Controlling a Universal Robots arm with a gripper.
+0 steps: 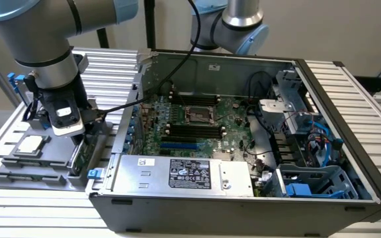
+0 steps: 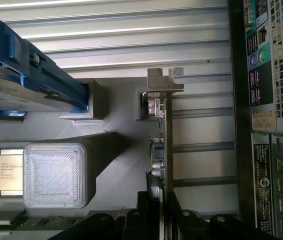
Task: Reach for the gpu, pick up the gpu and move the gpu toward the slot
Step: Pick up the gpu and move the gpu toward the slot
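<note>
My gripper (image 2: 160,202) straddles the gpu (image 2: 165,125), which stands on edge in the grey tray (image 1: 18,171), at the exterior view's left of the computer case (image 1: 243,203). I can't tell whether it's clamped.

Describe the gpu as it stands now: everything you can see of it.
The gpu is a thin green circuit-board card, seen edge-on in the wrist view, with small components along one face and a silver metal bracket at one end. It stands upright on its long edge in the grey holder, outside the computer case and apart from it. The gripper is over the end opposite the bracket; whether it grips the card cannot be told.
</note>
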